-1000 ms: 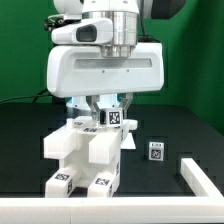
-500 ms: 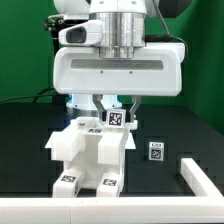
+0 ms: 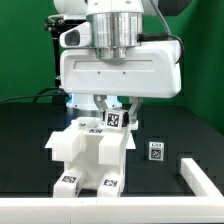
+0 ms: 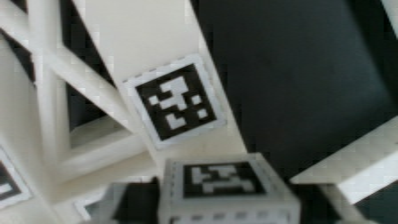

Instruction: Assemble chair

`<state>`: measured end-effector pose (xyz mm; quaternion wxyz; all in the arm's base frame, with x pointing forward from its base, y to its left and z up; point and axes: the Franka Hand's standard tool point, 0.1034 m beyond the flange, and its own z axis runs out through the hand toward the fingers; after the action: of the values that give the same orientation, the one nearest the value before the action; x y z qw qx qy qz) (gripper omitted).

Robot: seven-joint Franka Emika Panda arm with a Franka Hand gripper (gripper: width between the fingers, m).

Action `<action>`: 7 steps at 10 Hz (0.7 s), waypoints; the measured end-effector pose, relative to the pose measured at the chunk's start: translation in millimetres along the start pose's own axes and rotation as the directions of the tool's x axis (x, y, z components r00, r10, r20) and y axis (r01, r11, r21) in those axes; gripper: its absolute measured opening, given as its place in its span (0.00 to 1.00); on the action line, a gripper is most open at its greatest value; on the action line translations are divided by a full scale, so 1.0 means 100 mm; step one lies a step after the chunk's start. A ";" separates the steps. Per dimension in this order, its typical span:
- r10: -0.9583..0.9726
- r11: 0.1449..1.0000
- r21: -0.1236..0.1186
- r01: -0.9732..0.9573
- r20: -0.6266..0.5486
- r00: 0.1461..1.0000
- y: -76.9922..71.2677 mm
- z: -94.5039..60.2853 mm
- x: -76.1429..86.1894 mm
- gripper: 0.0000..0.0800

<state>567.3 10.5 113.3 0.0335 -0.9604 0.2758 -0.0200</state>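
The chair (image 3: pixel 90 152) stands as one chunky white assembly in the middle of the black table, with tags on its two front feet. A small white tagged block (image 3: pixel 118 118) sits on its top. My gripper (image 3: pixel 118 112) hangs straight down over it, one finger on each side of the block. In the wrist view the same block (image 4: pixel 221 184) lies between my dark fingers (image 4: pixel 139 200), with my gripper (image 4: pixel 222 202) centred on it. Whether the pads still press on the block does not show. A long tagged chair panel (image 4: pixel 175 98) runs beyond it.
A small loose tagged white piece (image 3: pixel 155 151) lies on the table towards the exterior view's right of the chair. The white border rail (image 3: pixel 203 183) runs along the front and right corner. A green backdrop stands behind.
The arm's hand has shifted towards the exterior view's right and the chair has moved a little with it. Over the last half second the hand has turned, and the block with it.
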 end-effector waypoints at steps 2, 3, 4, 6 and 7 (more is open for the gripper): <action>-0.239 0.971 -0.011 0.239 -0.002 0.971 0.01 -0.01 0.02 0.63; -0.420 0.907 -0.017 0.420 0.001 0.908 0.03 -0.03 0.04 0.78; -0.561 0.827 -0.027 0.561 0.006 0.828 0.03 -0.03 0.02 0.80; -0.707 0.706 -0.024 0.707 0.021 0.707 0.09 -0.03 -0.05 0.81; -0.768 0.640 -0.025 0.768 0.026 0.640 0.10 -0.03 -0.04 0.81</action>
<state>558.0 4.0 115.1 0.0074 -0.9872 -0.1576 -0.0214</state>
